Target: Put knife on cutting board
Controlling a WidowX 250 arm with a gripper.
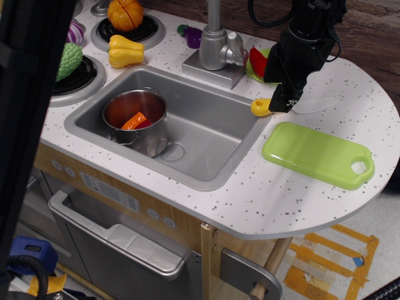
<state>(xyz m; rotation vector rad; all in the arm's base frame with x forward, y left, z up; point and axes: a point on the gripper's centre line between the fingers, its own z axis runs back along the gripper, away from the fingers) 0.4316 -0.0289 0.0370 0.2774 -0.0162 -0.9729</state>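
The knife lies on the speckled counter right of the sink, its yellow handle pointing left and its pale blade pointing right. My black gripper is down over the knife's middle, where handle meets blade, and hides that part. I cannot make out whether its fingers are closed on the knife. The lime-green cutting board lies flat on the counter just in front of the knife, with its oval hole at the right end. Nothing lies on the board.
The grey sink holds a metal pot with an orange toy inside. The faucet stands behind it. A yellow squash, an orange pumpkin toy and a small green plate sit at the back. The counter's rounded edge runs right of the board.
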